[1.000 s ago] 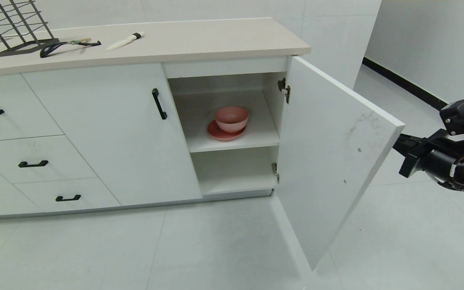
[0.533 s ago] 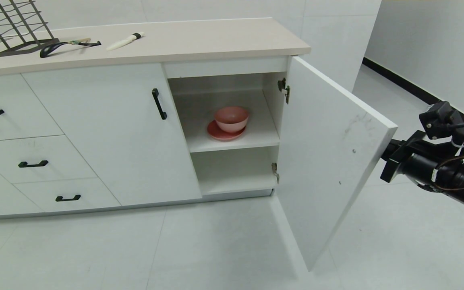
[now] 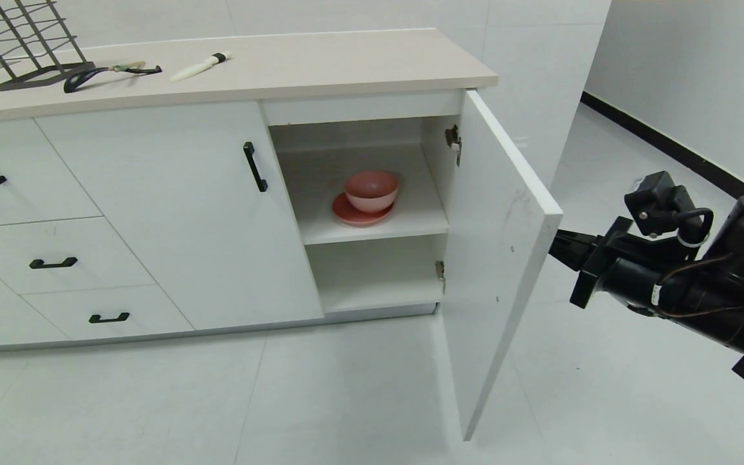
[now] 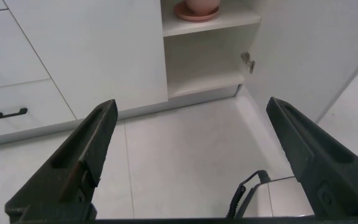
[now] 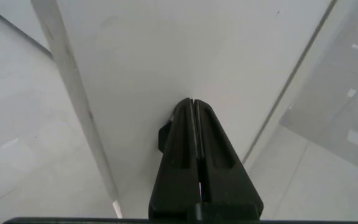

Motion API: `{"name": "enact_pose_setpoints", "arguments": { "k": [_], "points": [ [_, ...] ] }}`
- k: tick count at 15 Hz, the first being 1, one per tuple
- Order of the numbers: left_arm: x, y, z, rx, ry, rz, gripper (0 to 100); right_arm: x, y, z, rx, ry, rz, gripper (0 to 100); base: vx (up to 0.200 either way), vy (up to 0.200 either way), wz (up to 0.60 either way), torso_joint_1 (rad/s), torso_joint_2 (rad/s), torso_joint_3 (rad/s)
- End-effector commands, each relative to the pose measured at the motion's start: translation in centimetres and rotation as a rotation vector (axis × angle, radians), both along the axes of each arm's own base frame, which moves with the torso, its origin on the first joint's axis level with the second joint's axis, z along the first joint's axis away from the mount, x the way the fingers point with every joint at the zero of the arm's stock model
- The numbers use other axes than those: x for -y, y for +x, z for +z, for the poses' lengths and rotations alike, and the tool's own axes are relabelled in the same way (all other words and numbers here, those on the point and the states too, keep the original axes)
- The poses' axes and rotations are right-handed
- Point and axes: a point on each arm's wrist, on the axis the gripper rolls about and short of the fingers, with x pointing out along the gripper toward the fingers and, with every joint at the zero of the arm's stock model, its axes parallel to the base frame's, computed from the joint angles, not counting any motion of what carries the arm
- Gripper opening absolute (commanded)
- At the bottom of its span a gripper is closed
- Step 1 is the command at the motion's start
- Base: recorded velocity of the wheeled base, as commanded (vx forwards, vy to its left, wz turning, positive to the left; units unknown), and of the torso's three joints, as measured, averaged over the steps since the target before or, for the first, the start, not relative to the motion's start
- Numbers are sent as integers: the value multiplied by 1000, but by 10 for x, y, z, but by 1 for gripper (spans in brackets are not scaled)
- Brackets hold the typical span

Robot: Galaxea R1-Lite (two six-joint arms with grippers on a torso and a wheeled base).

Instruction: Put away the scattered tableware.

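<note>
Bowl [image 3: 371, 190] on plate [image 3: 348, 214] inside open cabinet [image 3: 359, 107]

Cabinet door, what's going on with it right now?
The right hand, shut, is pressing its tip against the outer face of the cabinet door, which has swung partway toward closed over the last second. Inside, a pink bowl sits on a pink plate on the upper shelf. The left hand hangs open above the floor, holding nothing.
</note>
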Motion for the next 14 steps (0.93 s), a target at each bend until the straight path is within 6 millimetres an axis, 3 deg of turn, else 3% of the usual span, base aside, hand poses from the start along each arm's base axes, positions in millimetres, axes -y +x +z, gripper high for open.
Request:
{"name": "enact_pose_setpoints", "arguments": {
  "k": [1, 7, 14],
  "points": [
    [0, 0, 0, -1, 0, 0, 100, -19, 9, -4, -4, 0, 49, 0, 0, 0, 0, 0, 0, 0],
    [0, 0, 0, 2, -2, 0, 100, -62, 22, 3, 45, 37, 154, 0, 0, 0, 0, 0, 0, 0],
    [0, 0, 0, 2, -2, 0, 100, -84, 36, 1, 59, 52, 187, 0, 0, 0, 0, 0, 0, 0]
  ]
}}
